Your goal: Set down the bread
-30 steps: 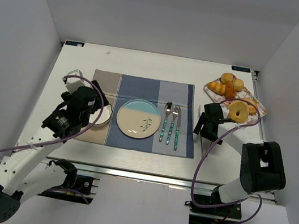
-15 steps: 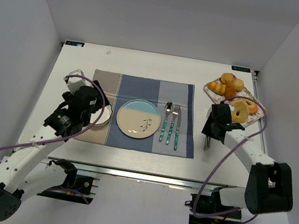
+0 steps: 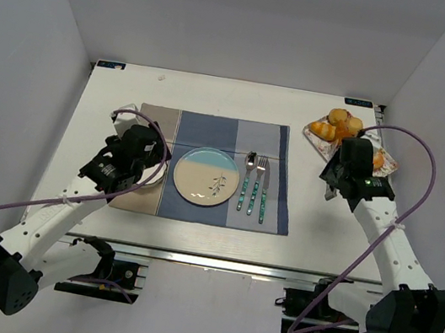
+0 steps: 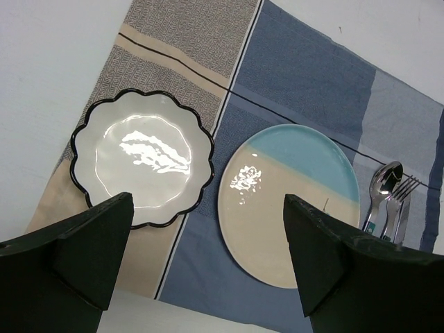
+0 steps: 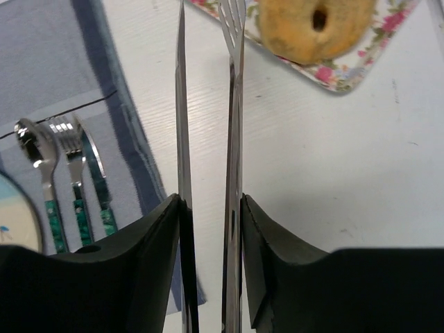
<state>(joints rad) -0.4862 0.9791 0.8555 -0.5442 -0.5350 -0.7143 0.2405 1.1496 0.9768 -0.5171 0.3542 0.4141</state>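
- White scalloped plate (image 4: 142, 159) lies below the left gripper (image 4: 208, 205), toward its left finger; this gripper is released, jaws spread wide, holding nothing.
- Toward its right finger sits a blue-and-beige round plate (image 4: 288, 205); both plates rest on a striped placemat (image 4: 305, 90).
- Teal-handled cutlery (image 5: 75, 208) lies left of the right gripper (image 5: 209, 208), which is clenched on metal tongs (image 5: 234, 104).
- Ring-shaped bread (image 5: 316, 24) rests on a floral tray (image 5: 347, 80) on the worktop (image 5: 333, 173), just right of the tongs' far end, ungrasped.
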